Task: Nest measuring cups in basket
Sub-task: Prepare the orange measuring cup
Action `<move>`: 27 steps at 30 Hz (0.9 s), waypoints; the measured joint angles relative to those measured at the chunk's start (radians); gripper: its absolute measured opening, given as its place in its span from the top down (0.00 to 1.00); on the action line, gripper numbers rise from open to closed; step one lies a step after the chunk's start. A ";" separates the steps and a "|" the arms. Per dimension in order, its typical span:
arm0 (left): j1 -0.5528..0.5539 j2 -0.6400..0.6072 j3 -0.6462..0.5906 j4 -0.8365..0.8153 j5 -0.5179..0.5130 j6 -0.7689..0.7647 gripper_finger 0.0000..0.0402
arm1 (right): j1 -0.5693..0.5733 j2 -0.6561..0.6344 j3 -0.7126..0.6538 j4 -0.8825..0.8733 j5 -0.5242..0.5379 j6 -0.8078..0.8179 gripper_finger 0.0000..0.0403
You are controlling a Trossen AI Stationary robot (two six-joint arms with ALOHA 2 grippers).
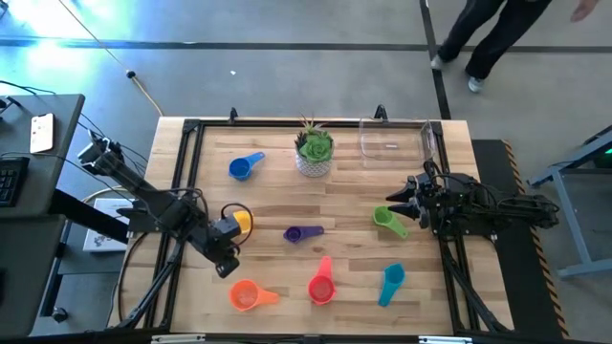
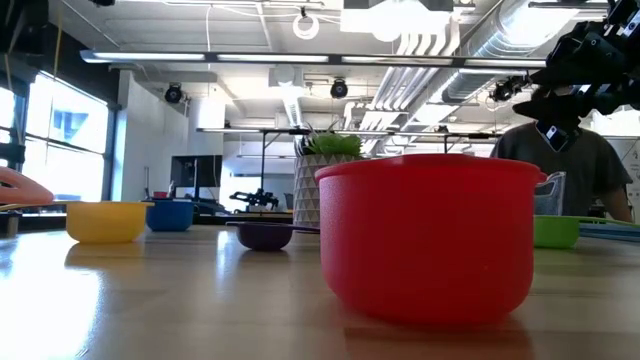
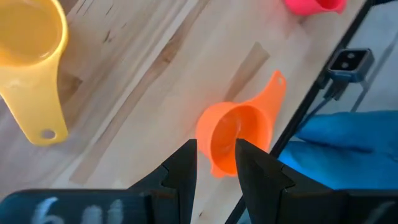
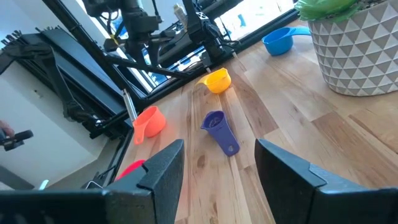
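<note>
Seven measuring cups lie apart on the wooden table: blue [image 1: 246, 168], yellow [image 1: 237, 220], purple [image 1: 304, 232], green [image 1: 389, 220], orange [image 1: 249, 296], red-pink [image 1: 322, 285] and teal [image 1: 392, 284]. The clear basket [image 1: 397, 139] stands near the far edge with no cup in it. My left gripper [image 1: 228, 266] hovers between the yellow and orange cups, its fingers a narrow gap apart. In its wrist view the orange cup [image 3: 236, 134] stands upright just beyond the fingertips. My right gripper [image 1: 400, 203] is part open above the table beside the green cup, facing the purple cup [image 4: 219, 129].
A white patterned pot with a green plant [image 1: 314, 151] stands left of the basket. A black frame rail [image 1: 182, 191] borders the table. A person walks beyond the far edge [image 1: 478, 38]. In the low view a person [image 2: 570, 160] shows behind the table, and the orange cup's handle at the left.
</note>
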 joint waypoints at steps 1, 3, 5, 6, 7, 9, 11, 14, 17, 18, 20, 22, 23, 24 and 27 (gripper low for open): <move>0.000 0.007 0.000 0.000 0.000 -0.022 0.75 | 0.000 0.000 0.000 0.000 0.000 0.000 0.53; 0.000 0.021 0.000 0.000 0.018 -0.056 0.75 | 0.000 0.000 0.000 0.000 0.000 0.000 0.53; 0.000 0.036 0.000 0.000 0.056 -0.081 0.75 | 0.000 0.000 0.000 0.000 0.000 0.000 0.53; 0.000 0.046 0.000 0.000 0.068 -0.090 0.75 | 0.000 0.000 0.000 0.000 0.000 0.000 0.53; 0.000 0.054 0.000 0.000 0.073 -0.091 0.75 | 0.000 0.000 0.000 0.000 0.000 0.000 0.53; 0.000 0.070 0.000 0.000 0.080 -0.083 0.75 | 0.000 0.000 0.000 0.000 0.000 0.000 0.53; 0.000 0.086 0.000 0.000 0.088 -0.067 0.75 | 0.000 0.000 0.000 0.000 0.000 0.000 0.53; 0.000 0.107 -0.001 0.007 0.107 -0.035 0.75 | 0.000 0.000 0.000 0.000 0.000 0.000 0.53; 0.000 0.126 -0.001 0.040 0.115 -0.023 0.75 | 0.000 0.000 0.000 0.000 0.000 0.000 0.53; 0.000 0.131 -0.001 0.060 0.116 -0.023 0.75 | 0.000 0.000 0.000 0.000 0.000 0.000 0.53; 0.000 0.139 -0.001 0.098 0.114 -0.023 0.75 | 0.000 0.000 0.000 0.000 -0.002 0.000 0.53; 0.000 0.152 -0.001 0.128 0.105 -0.023 0.75 | 0.000 0.000 0.000 0.000 -0.005 0.000 0.53; 0.001 0.159 -0.001 0.135 0.105 -0.023 0.75 | 0.000 0.000 0.000 0.000 -0.005 0.000 0.53; 0.001 0.167 -0.001 0.137 0.104 -0.023 0.75 | 0.000 0.000 0.000 0.000 -0.005 0.000 0.53; -0.005 0.204 -0.001 0.148 0.105 -0.022 0.75 | 0.000 0.000 0.000 0.000 -0.005 0.000 0.53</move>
